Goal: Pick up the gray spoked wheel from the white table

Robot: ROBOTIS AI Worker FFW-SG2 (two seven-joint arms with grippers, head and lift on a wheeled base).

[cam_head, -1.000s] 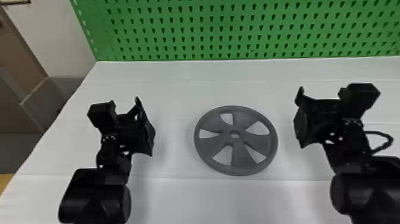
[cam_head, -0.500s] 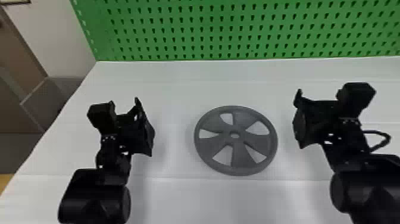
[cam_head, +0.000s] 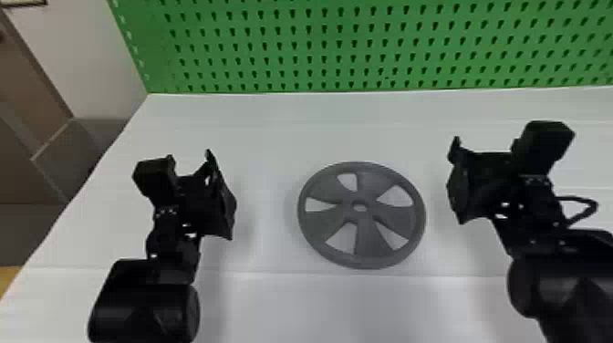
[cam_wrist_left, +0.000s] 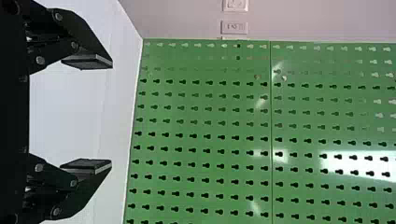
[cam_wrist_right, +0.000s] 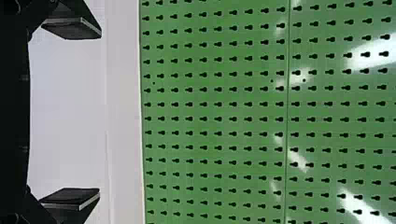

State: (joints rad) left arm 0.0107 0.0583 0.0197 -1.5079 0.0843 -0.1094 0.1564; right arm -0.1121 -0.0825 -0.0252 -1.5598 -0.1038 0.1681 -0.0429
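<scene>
"What is seen nearest?"

"In the head view, the left gripper [cam_head: 222, 196] is held over the near left of the white table [cam_head: 319, 301], and the right gripper [cam_head: 457, 184] over its right side. A thin black cable [cam_head: 594, 206] is looped out beside the right wrist."

"And the claws?"

"In the left wrist view, the fingers of the left gripper [cam_wrist_left: 112, 115] are partly open, with flat pads [cam_wrist_left: 88, 164] facing each other. A wider gap is shown by the right gripper [cam_wrist_right: 100, 112] in its own wrist view."

"Where is the wheel?"

"The gray spoked wheel [cam_head: 370, 237] is laid flat on the table between the two grippers, touched by neither. It is dull and round, with five broad spokes and a small hub hole."

"What stands in the way farther off?"

"The space past the table's far edge is closed off by an upright green board [cam_head: 319, 45], pierced by rows of keyhole slots. In the wrist views, glossy reflections and a seam are seen on it. In the left wrist view, pale wall plates [cam_wrist_left: 234, 27] are shown beyond, on a smooth wall [cam_wrist_left: 187, 16]."
</scene>
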